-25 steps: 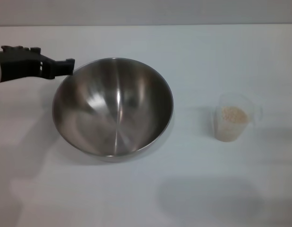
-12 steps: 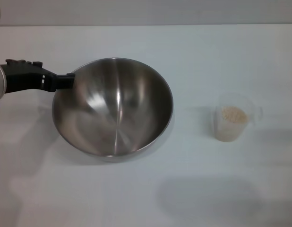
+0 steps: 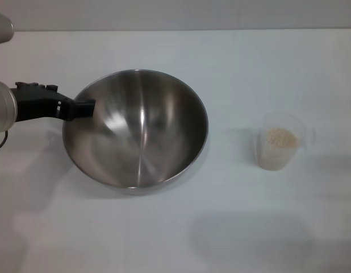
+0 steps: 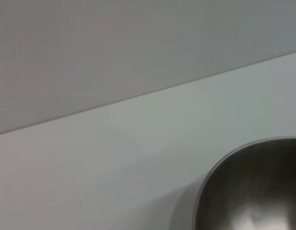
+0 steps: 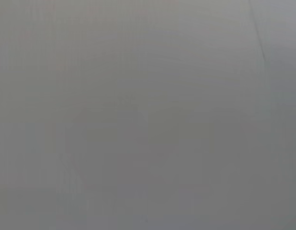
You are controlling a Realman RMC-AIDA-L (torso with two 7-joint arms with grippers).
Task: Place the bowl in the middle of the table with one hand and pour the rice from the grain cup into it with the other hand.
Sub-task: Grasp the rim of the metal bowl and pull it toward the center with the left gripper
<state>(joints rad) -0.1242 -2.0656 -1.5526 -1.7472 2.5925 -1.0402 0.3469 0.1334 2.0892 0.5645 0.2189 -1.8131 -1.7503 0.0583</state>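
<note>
The big steel bowl (image 3: pixel 137 129) sits on the white table (image 3: pixel 249 62), a little left of the middle. My left gripper (image 3: pixel 83 108) comes in from the left, its black tip right at the bowl's left rim. In the left wrist view a part of the bowl (image 4: pixel 256 191) shows on the table (image 4: pixel 105 163). To the right of the bowl stands the clear grain cup (image 3: pixel 280 143), upright, with pale rice (image 3: pixel 280 137) in it. My right gripper is out of view; its wrist view shows only a plain grey surface.
A grey wall (image 3: pixel 175 14) runs along the table's far edge. Bare tabletop lies between bowl and cup and along the front.
My left gripper has moved down and to the right, from just beyond the bowl's upper-left rim to right at its left rim. Bowl and cup have stayed put.
</note>
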